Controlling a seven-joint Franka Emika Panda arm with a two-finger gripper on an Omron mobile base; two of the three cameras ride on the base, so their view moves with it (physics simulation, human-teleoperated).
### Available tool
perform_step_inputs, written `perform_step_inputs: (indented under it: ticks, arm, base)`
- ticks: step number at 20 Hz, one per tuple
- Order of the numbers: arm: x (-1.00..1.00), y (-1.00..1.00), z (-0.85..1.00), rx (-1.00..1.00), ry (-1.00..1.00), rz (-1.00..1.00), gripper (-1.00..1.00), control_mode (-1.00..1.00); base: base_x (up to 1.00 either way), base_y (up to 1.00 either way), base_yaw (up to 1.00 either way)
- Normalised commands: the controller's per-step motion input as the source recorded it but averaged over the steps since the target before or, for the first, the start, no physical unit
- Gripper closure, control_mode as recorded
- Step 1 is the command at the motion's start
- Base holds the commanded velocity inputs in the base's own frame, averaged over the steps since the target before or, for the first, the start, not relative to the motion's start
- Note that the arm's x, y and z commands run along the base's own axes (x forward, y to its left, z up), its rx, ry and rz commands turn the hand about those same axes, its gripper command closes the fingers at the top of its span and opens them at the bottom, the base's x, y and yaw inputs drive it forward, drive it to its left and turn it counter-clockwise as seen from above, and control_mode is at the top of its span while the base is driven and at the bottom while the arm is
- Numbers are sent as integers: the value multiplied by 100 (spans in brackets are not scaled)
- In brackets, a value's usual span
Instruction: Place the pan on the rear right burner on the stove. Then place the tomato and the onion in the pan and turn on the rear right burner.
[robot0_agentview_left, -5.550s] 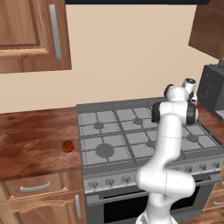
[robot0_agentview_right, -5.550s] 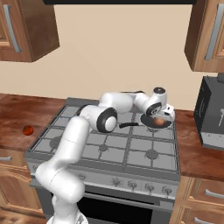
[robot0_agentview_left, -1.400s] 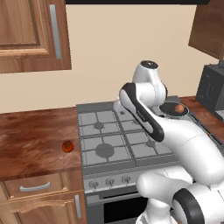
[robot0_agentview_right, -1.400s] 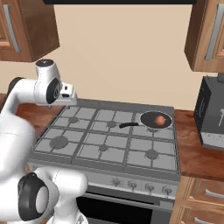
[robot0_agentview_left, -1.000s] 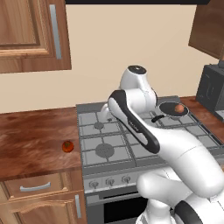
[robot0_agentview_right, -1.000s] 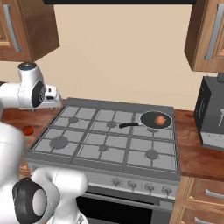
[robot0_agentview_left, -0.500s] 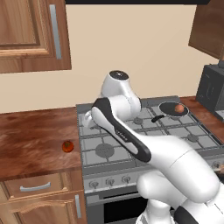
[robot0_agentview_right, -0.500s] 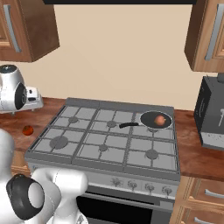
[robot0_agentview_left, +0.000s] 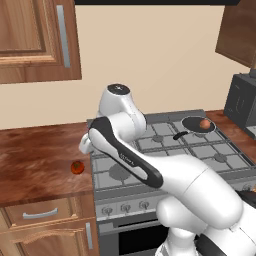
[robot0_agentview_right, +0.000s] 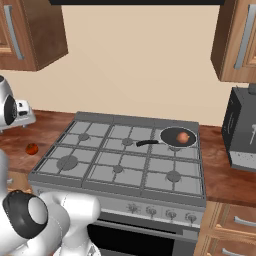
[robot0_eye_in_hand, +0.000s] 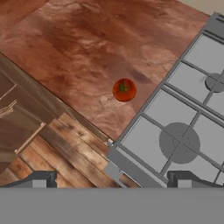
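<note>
The pan (robot0_agentview_left: 198, 124) (robot0_agentview_right: 178, 136) sits on the rear right burner of the stove (robot0_agentview_left: 165, 151) (robot0_agentview_right: 116, 166), its handle pointing left. Inside it lies the onion (robot0_agentview_left: 205, 123) (robot0_agentview_right: 183, 137), a pale ball. On the wooden counter just left of the stove rests the tomato (robot0_agentview_left: 76, 167) (robot0_agentview_right: 32, 148) (robot0_eye_in_hand: 124, 90). My gripper (robot0_agentview_left: 85, 145) (robot0_eye_in_hand: 113, 179) hovers above the stove's front left corner, up and to the right of the tomato. It is open wide and holds nothing. The burner itself is hidden under the pan.
A dark appliance (robot0_agentview_left: 243, 102) (robot0_agentview_right: 243, 131) stands on the counter right of the stove. Knobs (robot0_agentview_right: 160, 212) line the stove front. Wooden wall cabinets (robot0_agentview_left: 35, 40) hang above, and drawers (robot0_agentview_left: 41, 214) sit below the counter (robot0_eye_in_hand: 83, 57) edge.
The arm has swung left from above the pan to over the stove's left edge, near the tomato. Pan, onion and tomato have stayed put. The jaws stayed open.
</note>
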Motion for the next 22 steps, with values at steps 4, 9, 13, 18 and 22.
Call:
perform_step_inputs:
  ticks: [4,9,13,18,22]
  arm:
    - [-5,23,-16,-4,0,8,-100,-100]
    - [0,11,-27,-5,0,6,-100,-100]
    - [0,6,-31,-5,0,3,-100,-100]
    - [5,12,-25,-2,0,0,-100,-100]
    - [13,17,-20,0,0,0,-100,-100]
  base:
    - [0,0,0]
    - [0,0,0]
    - [0,0,0]
    - [0,0,0]
    - [0,0,0]
